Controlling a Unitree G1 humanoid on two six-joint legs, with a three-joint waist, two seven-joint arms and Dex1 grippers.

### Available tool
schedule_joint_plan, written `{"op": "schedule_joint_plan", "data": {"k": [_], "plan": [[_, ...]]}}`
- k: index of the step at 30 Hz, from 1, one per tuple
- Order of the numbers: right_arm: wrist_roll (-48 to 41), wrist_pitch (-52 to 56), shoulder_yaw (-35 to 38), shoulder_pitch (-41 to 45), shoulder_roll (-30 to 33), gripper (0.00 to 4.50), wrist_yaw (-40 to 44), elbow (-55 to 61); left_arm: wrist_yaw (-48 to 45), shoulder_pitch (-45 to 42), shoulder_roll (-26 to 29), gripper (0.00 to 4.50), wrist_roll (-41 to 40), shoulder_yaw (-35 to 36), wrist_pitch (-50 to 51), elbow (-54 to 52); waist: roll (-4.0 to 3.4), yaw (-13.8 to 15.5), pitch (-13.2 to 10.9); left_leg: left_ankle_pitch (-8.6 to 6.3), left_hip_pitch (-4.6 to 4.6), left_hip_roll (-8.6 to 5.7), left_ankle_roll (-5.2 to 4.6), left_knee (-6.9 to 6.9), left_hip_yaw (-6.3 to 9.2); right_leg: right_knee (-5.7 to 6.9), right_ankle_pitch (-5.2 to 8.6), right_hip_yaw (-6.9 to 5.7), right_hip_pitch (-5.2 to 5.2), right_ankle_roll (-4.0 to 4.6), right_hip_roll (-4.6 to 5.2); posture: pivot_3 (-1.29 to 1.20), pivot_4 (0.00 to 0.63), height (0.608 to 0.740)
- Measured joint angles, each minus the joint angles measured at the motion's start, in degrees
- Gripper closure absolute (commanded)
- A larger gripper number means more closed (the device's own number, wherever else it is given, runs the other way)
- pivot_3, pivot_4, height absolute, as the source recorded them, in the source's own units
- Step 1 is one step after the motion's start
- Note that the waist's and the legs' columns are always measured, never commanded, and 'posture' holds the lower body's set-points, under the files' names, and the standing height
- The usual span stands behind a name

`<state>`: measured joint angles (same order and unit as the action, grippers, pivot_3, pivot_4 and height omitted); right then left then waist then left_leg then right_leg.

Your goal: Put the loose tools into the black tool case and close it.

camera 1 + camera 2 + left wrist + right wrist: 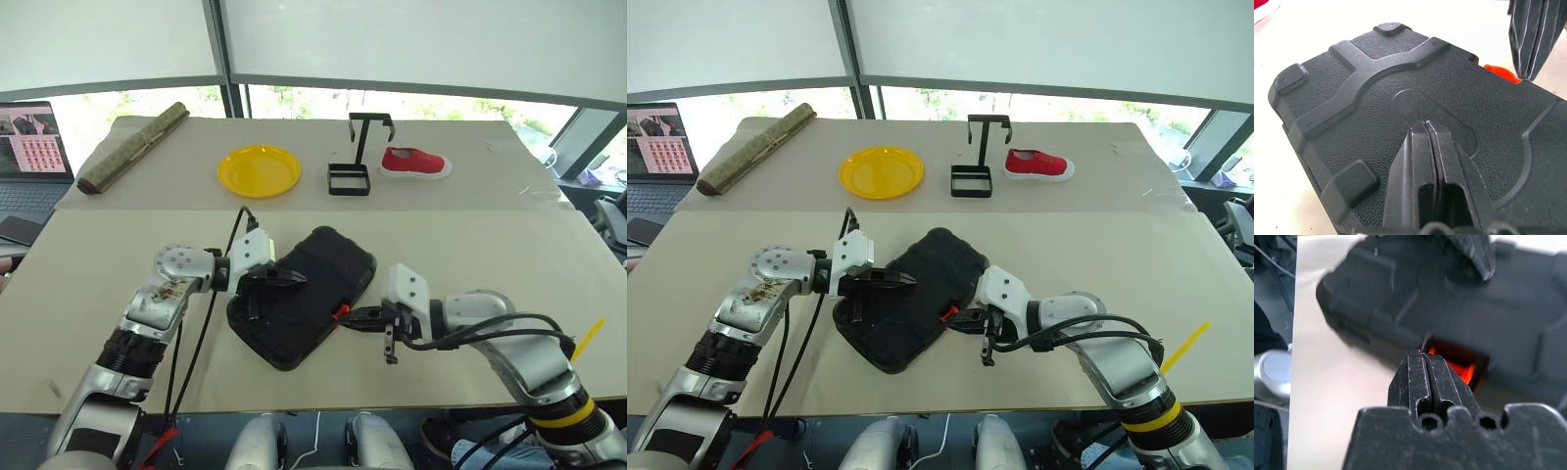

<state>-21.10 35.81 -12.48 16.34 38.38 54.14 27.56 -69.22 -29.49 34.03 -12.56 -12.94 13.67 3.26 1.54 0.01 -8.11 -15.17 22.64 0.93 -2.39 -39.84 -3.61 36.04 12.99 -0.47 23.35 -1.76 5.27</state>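
Note:
The black tool case (328, 266) lies closed on the beige table, set at a slant, its lid ribbed (1352, 88). My left gripper (294, 279) is shut, and its tips (1426, 125) rest on the middle of the lid. My right gripper (345, 315) is shut too, coming in from the right with its tips (1422, 355) right at the small orange latch (1459, 368) on the case's near edge. I cannot tell whether it touches the latch. The loose tools are out of view.
Across the back of the table stand a yellow plate (259, 169), a black wire stand (358, 157) and a red shoe (415, 162). A rolled mat (132, 147) lies at the back left, with a laptop (29, 157) beyond the left edge.

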Motion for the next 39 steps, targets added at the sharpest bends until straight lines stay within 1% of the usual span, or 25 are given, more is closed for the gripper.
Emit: {"op": "schedule_joint_plan", "data": {"k": [7,12,14,16,20,29,34,37,38,39], "plan": [[0.1,-0.16,-0.59,-0.11,-0.2,4.5,-0.39,-0.57,0.01,0.14,0.0,4.42,0.13,-0.09,0.07,-0.28,0.0,0.09,0.0,-0.01,-0.07,-0.01,-0.01,0.03,0.0,-0.03,0.02,-0.01,-0.08,0.0,0.03,0.0,0.15,0.74],[-2.23,2.01,1.63,-3.59,4.24,4.5,0.89,0.59,0.12,0.49,0.11,4.42,0.13,-0.29,0.26,-1.03,0.0,0.35,0.0,-0.02,-0.08,-0.01,-0.02,0.03,0.0,-0.06,0.02,-0.02,-0.11,-0.01,0.07,0.0,0.15,0.74],[-2.2,2.05,1.81,-4.45,4.76,4.5,0.8,0.67,0.13,0.58,0.24,4.42,0.14,-0.28,0.3,-1.11,0.0,0.37,0.01,-0.02,-0.12,0.0,-0.02,0.05,0.0,-0.06,0.02,-0.02,-0.13,-0.01,0.07,0.0,0.15,0.74],[-1.57,1.99,1.36,-5.01,3.99,4.5,0.15,0.46,0.16,0.76,0.24,4.42,0.13,-0.28,0.3,-1.28,-0.01,0.38,0.01,-0.02,-0.15,0.01,-0.02,0.06,0.0,-0.06,0.03,-0.02,-0.15,0.01,0.05,0.0,0.15,0.74],[1.57,-1.3,-0.83,-4.91,-0.45,4.5,-2.65,-3.36,0.22,0.83,0.21,4.42,0.13,-0.33,0.31,-1.38,-0.01,0.46,0.04,-0.02,-0.19,-0.01,-0.02,0.08,-0.02,-0.07,0.05,-0.01,-0.18,-0.01,0.06,0.0,0.15,0.74],[4.59,-3.04,-2.63,-3.59,-4.97,4.5,-3.05,-8.75,0.33,0.78,0.28,4.42,0.14,-0.33,0.38,-1.07,-0.01,-0.42,0.04,-0.02,-0.26,0.09,-0.01,0.09,-0.01,0.01,0.12,0.02,-0.17,0.12,-0.07,0.0,0.15,0.74],[4.77,-3.08,-2.53,-3.49,-6.29,4.5,-3.42,-9.15,0.68,1.3,0.13,4.42,0.07,0.16,0.32,-0.93,-0.01,-0.88,0.04,-0.01,-0.3,0.1,-0.01,0.12,-0.01,0.05,0.13,0.04,-0.16,0.15,-0.08,0.0,0.15,0.74],[4.04,-3.08,-1.29,-3.99,-6.23,4.5,-3.46,-8.48,1.04,3.25,0.01,4.42,-1.15,2.02,-1.14,-0.88,-0.02,-1.02,0.04,-0.01,-0.31,0.12,-0.01,0.16,-0.02,0.05,0.14,0.07,-0.11,0.17,-0.07,0.0,0.15,0.74],[3.52,-3.11,-0.29,-4.5,-6.28,4.21,-3.42,-7.51,1.02,4.1,-0.05,3.91,-1.79,2.92,-1.73,-1.15,-0.05,-1.07,0.03,-0.02,-0.32,0.13,0.0,0.21,-0.03,0.05,0.14,0.09,-0.09,0.19,-0.04,0.0,0.15,0.74],[2.01,-3.11,1.48,-5.43,-6.15,3.87,-3.33,-6.31,1.12,5.68,-0.07,3.78,-3.26,4.63,-2.5,-1.64,-0.07,-1.08,0.05,-0.02,-0.32,0.12,0.0,0.25,-0.03,0.05,0.14,0.09,-0.09,0.19,-0.02,0.0,0.15,0.74]]}}
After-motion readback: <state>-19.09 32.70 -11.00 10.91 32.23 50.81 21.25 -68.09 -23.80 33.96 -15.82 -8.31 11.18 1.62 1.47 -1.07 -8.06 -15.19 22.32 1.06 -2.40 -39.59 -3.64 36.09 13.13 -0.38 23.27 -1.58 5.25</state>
